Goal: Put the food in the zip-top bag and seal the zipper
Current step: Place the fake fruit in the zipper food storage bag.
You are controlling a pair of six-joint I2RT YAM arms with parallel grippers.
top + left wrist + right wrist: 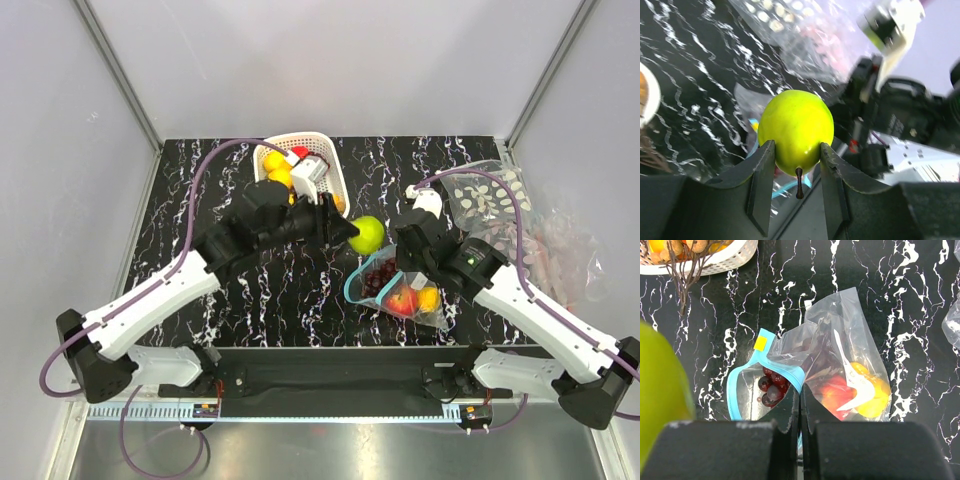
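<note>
Zip-top bag pinched by right claw; left claw pinches one green fruit.

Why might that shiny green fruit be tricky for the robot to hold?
The green fruit looks smooth and glossy, so it could slip; the left tool grips only its stem end. Being round, it would probably roll if set on the flat table. It seems hard: no dent shows where the fingers press.
</note>
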